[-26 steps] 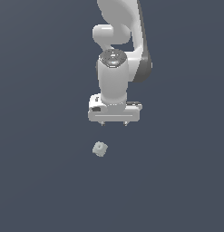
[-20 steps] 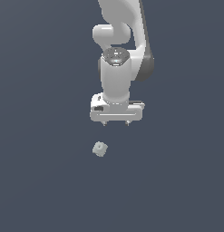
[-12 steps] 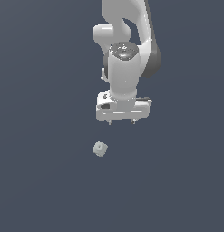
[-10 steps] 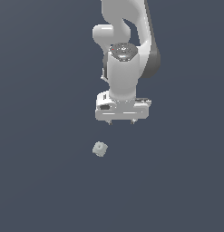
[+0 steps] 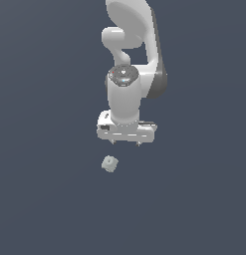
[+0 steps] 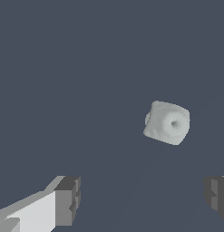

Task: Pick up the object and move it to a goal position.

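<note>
The object (image 5: 109, 163), a small pale blocky piece with a round knob on top, lies alone on the dark grey surface (image 5: 45, 199). In the exterior view it sits below the tool (image 5: 127, 143) and slightly toward the exterior view's left of it, near but clearly apart. Nothing touches it.

The tool is released: in the wrist view its two dark-padded fingers (image 6: 68, 200) stand wide apart with bare surface between them, and it grasps nothing. The object (image 6: 167, 122) appears in that view ahead of the gap between the fingers, nearer the finger at the picture's edge (image 6: 216, 195) than the one on the white mount, and outside the space between the pads.

The exterior view shows part of the white arm (image 5: 132, 50) reaching down with the tool pointed at the surface; the fingertips there are only tiny stubs under the tool body, so their spread is hard to judge. The wrist view supplies that detail, and also shows the knob's central hole and the block's rounded corners.

Compared with 1.3 s ago, the object lies in the same spot. The tool has dropped slightly lower and its body has turned a little, while its left-right place in the exterior view looks about the same.
</note>
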